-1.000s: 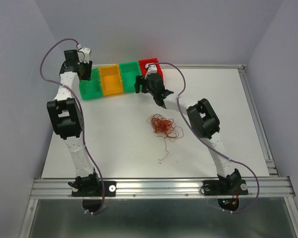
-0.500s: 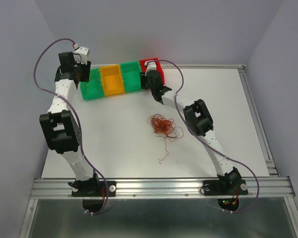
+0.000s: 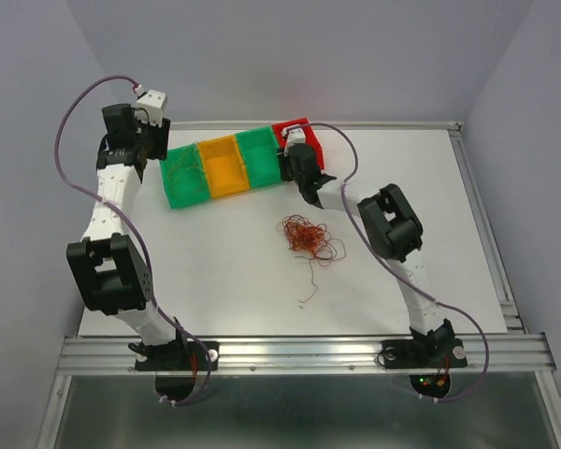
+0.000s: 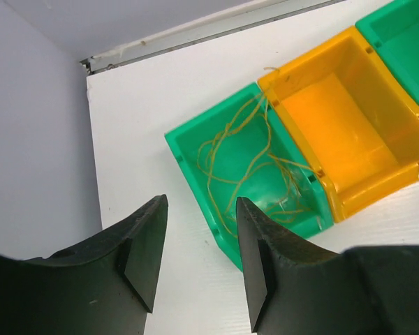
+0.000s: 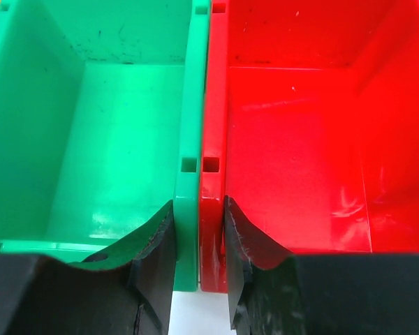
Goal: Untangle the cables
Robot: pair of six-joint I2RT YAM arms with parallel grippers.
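Jaws apart, left gripper (image 4: 200,202) hovers over yellow cables (image 4: 251,160); right gripper (image 5: 199,204) clamps green bin (image 5: 126,105) and red bin (image 5: 293,105) walls together; tangle (image 3: 307,237) strands lie on the table.

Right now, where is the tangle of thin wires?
In the top view, the tangle lies at the middle of the table, on the near side of the row of bins, left of the right arm.

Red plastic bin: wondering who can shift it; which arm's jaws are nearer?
Right. Right jaws pinch the red plastic bin and adjoining green plastic bin by their touching walls; left jaws hover open by the end green bin holding yellow wires.
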